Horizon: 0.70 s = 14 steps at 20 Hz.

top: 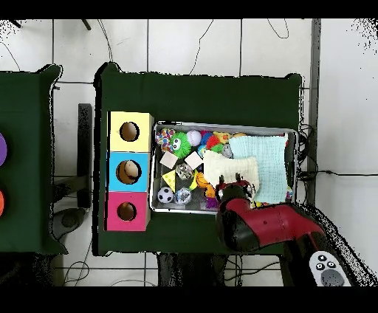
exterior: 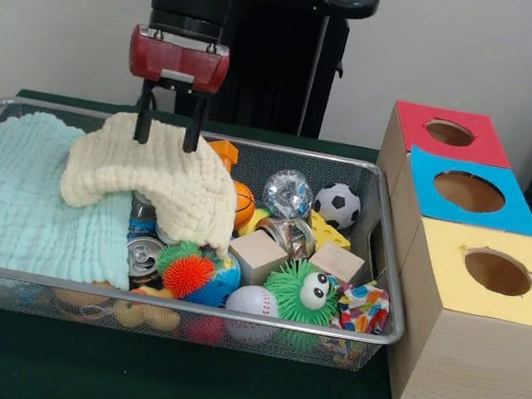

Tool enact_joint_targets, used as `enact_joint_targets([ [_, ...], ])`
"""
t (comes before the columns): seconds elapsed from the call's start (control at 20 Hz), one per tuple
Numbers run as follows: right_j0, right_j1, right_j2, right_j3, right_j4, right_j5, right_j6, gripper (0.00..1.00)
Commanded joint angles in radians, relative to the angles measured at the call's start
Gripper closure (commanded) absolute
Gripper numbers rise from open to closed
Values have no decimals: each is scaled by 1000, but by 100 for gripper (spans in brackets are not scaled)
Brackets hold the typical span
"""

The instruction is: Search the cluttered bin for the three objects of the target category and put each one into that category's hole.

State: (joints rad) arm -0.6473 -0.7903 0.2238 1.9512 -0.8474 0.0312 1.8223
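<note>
No orange-and-tan plush animal can be made out for certain anywhere. A cream cloth (exterior: 153,180) and a pale mint cloth (exterior: 24,192) cover most of the wire basket (exterior: 390,280) on the side away from the boxes, hiding whatever lies beneath. Through the mesh of the basket's front wall, some yellowish and orange shapes show along the bottom, too blurred to name.

The pincer (exterior: 166,133) hangs over the basket's rear part, its two dark fingers set a little apart and their tips pressed into the top of the cream cloth, which humps up around them. The fingers do not pinch the fabric. In the overhead view the red arm covers part of the basket's rim.

The uncovered part of the basket holds a green fuzzy ball with googly eyes (exterior: 304,293), an orange spiky ball (exterior: 187,273), a baseball (exterior: 253,302), a small soccer ball (exterior: 337,205), two wooden blocks (exterior: 258,255), a shiny ball (exterior: 288,192) and a drink can (exterior: 143,257), crowded and touching.

Beside the basket, along one side edge of the green desk (exterior: 215,394), stand three wooden boxes in a row. The red-topped box with its round hole (exterior: 449,133) is at the desk's far corner, nearest the robot; the blue-topped box (exterior: 469,192) is in the middle and the yellow-topped box (exterior: 497,272) at the front.
</note>
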Motion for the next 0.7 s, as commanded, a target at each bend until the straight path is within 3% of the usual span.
enact_joint_targets([
  [0.05,-47,16,115,-127,-103,162,-185,0],
  [0.4,-15,29,69,-146,-169,176,-157,0],
  [0.7,69,131,-19,-216,-266,72,-34,0],
])
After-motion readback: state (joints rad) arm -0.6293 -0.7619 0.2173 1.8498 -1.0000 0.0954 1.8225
